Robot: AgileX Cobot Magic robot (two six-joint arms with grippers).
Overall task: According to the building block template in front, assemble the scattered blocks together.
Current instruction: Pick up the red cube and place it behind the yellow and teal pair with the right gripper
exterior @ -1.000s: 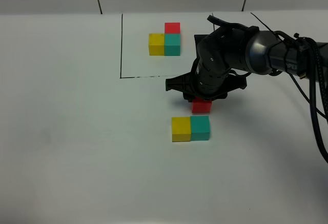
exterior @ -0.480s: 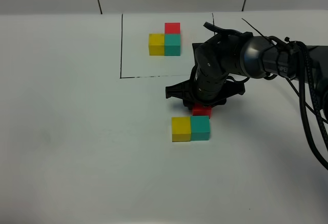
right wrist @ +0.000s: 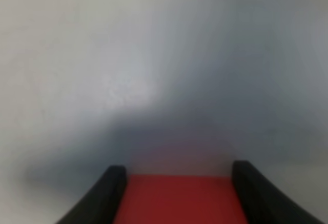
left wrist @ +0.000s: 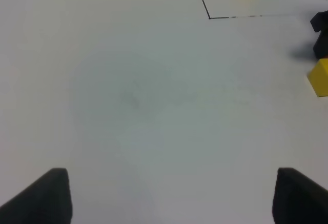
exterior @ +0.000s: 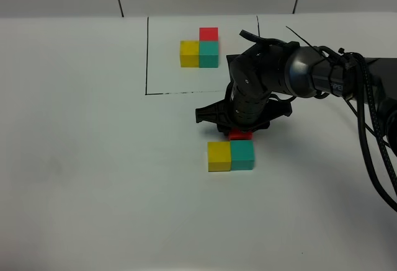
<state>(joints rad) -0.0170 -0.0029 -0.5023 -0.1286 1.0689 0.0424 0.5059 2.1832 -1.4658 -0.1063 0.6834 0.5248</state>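
The building block template (exterior: pixel 200 48), a small yellow, teal and red L, lies inside the black-line frame at the back. Two of the scattered blocks, yellow (exterior: pixel 219 156) and teal (exterior: pixel 242 155), sit side by side in the middle of the table. Just behind the teal one, my right gripper (exterior: pixel 240 132) is shut on the red block (exterior: pixel 240 135). In the right wrist view the red block (right wrist: pixel 179 199) fills the gap between the dark fingers (right wrist: pixel 105 193). My left gripper (left wrist: pixel 171 198) stands open over bare table, with the yellow block (left wrist: pixel 320 78) far off to its side.
The thin black line (exterior: pixel 147 54) marks the template area's left and front edges. The right arm's black cables (exterior: pixel 375 141) hang along the right side. White table surface spreads to the left and the front.
My right gripper has carried the red block forward and slightly left, from a gap behind the teal block to right against its back edge. The left gripper has not moved.
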